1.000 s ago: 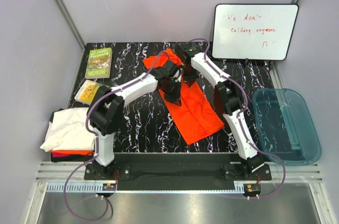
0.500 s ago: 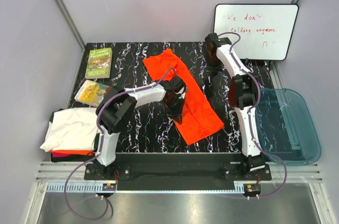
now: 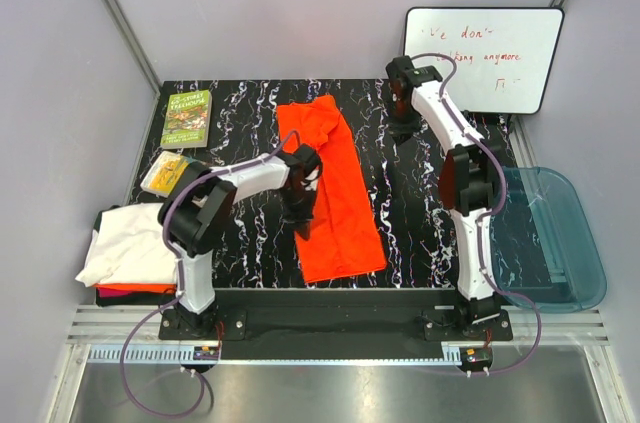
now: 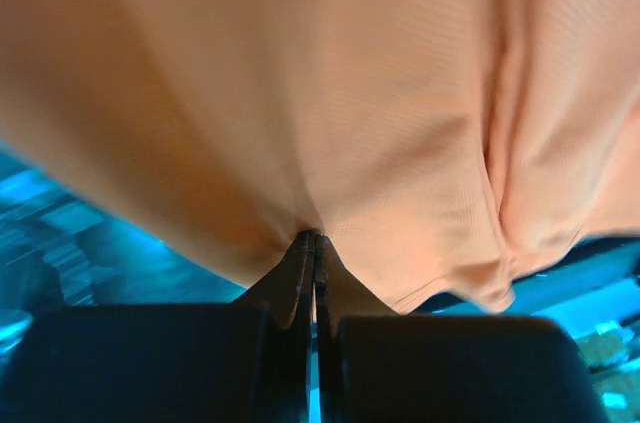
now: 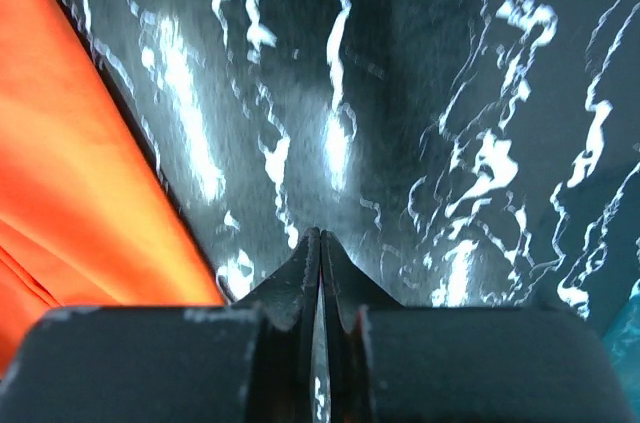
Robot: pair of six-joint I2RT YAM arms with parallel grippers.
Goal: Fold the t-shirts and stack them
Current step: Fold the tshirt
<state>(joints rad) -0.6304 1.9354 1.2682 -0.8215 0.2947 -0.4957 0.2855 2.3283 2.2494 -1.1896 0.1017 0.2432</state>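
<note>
The bright orange t-shirt (image 3: 335,193) is laid out as a long, narrow strip down the middle of the black marbled bench (image 3: 245,243), its far end slightly rumpled and its near end close to the front edge. The left hand (image 4: 314,238) is placed at the shirt's left edge, nearer its near end than its far end. In the left wrist view its fingers are seen pressed fully together with a pinch of the orange cloth caught between the tips, and the fabric is gathered into soft creases just above them.

The right hand (image 5: 320,233) is held over bare bench at the far right, well apart from the shirt. Its fingers are seen closed tip to tip with nothing held between them, and only the shirt's right edge is caught at the left of the right wrist view.

At the near left corner a white t-shirt (image 3: 130,243) is stacked on a red-orange t-shirt (image 3: 135,289), well away from both hands.
</note>
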